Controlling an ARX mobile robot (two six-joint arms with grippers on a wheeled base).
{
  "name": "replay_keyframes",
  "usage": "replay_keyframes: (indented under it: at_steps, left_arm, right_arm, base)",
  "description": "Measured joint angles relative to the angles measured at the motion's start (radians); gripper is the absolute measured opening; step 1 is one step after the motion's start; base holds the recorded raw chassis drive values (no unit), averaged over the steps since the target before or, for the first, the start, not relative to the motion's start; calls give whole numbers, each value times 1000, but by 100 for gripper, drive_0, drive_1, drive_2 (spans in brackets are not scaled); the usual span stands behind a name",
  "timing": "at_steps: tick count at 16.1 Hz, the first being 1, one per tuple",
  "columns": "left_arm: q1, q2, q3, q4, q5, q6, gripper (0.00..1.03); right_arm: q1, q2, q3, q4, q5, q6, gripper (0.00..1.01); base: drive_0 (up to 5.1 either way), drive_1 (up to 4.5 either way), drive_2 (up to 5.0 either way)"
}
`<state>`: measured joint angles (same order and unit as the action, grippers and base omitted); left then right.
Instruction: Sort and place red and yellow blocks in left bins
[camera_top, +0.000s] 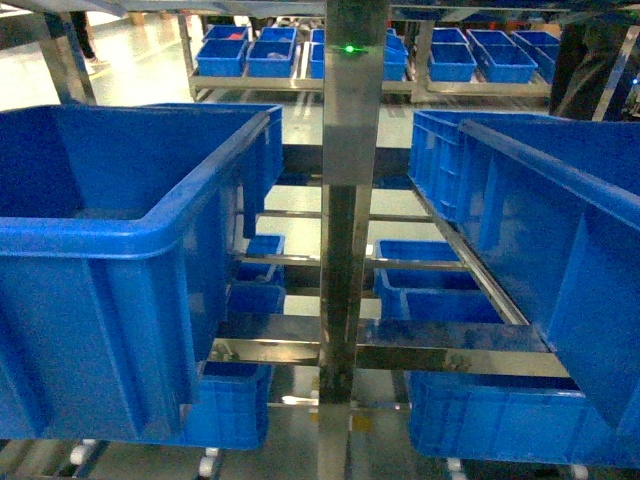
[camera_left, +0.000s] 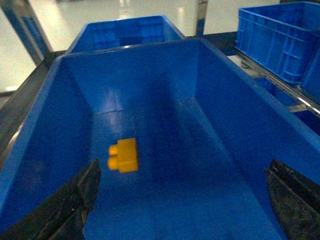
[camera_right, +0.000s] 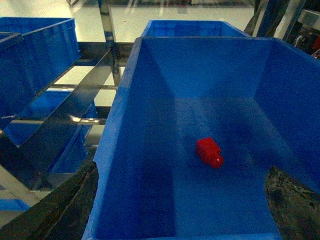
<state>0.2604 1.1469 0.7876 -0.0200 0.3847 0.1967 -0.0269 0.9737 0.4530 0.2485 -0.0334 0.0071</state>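
In the left wrist view the yellow block (camera_left: 123, 155) lies on the floor of a deep blue bin (camera_left: 225, 115), studs pointing left. My left gripper (camera_left: 182, 200) hangs open above that bin, its dark fingers (camera_left: 75, 200) spread wide and holding nothing; the block sits just ahead of the left finger. In the right wrist view the red block (camera_right: 209, 152) rests on the floor of another blue bin (camera_right: 210, 70). My right gripper (camera_right: 177, 210) is open and empty over this bin's near edge, its left finger outside the bin wall. Neither gripper shows in the head view.
The head view has a large blue bin on the left (camera_top: 130, 240) and another on the right (camera_top: 560, 230), with a steel post (camera_top: 350, 200) and rack rails between them. More blue bins sit on lower shelves (camera_top: 430, 290) and on a far rack (camera_top: 250, 55).
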Motion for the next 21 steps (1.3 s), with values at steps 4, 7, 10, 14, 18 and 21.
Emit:
replay_keyframes:
  at_steps: [4,7,10,14,18,21]
  left_arm:
    - [10,-42,-32,-17,-31,-70,98]
    - [-60,-84,-85,-5,-77,-125,98]
    - [-161,-59,-88,18,-113,-137,98]
    - [-272,-42,-51,-12,-201,-150,98]
    - [-301,-92,-27,-106,-244,-164,98]
    - [-291,-121,-23,-167,-231,-163,98]
  right_arm:
    - [0,0,0,0,0,0,98]
    - [0,0,0,0,0,0,98]
    - [0,0,0,0,0,0,98]
    - [0,0,0,0,0,0,98]
    - [0,0,0,0,0,0,98]
    - [0,0,0,0,0,0,98]
  base:
    - [0,0,0]
    - [0,0,0]
    - [0,0,0]
    - [0,0,0]
    - [0,0,0]
    - [0,0,0]
